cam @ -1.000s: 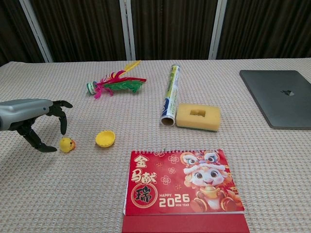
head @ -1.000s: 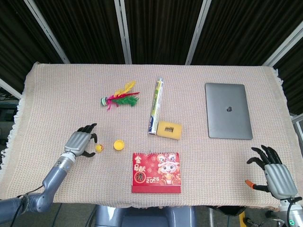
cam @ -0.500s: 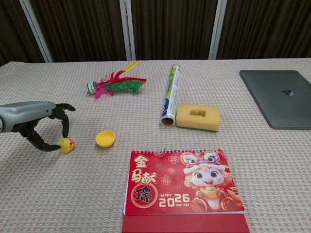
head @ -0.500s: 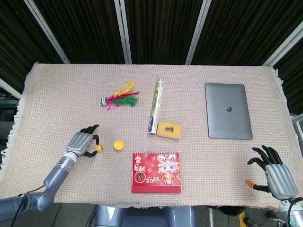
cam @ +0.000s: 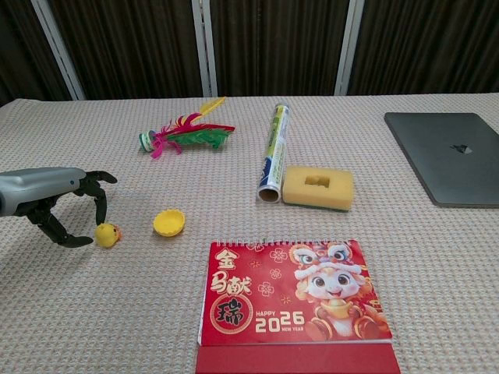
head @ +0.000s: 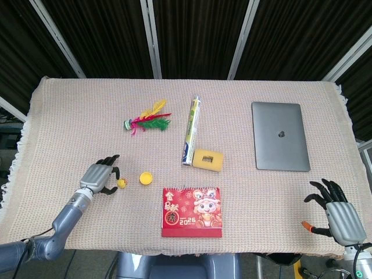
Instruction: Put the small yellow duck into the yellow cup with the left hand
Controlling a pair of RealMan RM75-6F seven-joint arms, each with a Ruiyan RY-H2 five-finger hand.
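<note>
Duck [cam: 107,234], small and yellow, sits on the tabletop [cam: 117,312] at lower left, beside the yellow cup [cam: 168,222]. Left hand [cam: 58,204] is just left of it, fingers spread, holding nothing. Right hand [head: 337,210] hovers spread at lower right.

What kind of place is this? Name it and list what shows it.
Probably an indoor robot test setup, not a home. A table covered in woven cloth holds unrelated props: feather shuttlecock, closed laptop, 2026 desk calendar. Dark slatted panels with metal frames stand behind it.

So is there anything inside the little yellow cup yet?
Not that shows. The yellow cup looks empty in both views; its far inner side is hidden. The small yellow duck sits on the tablecloth by the left hand.
</note>
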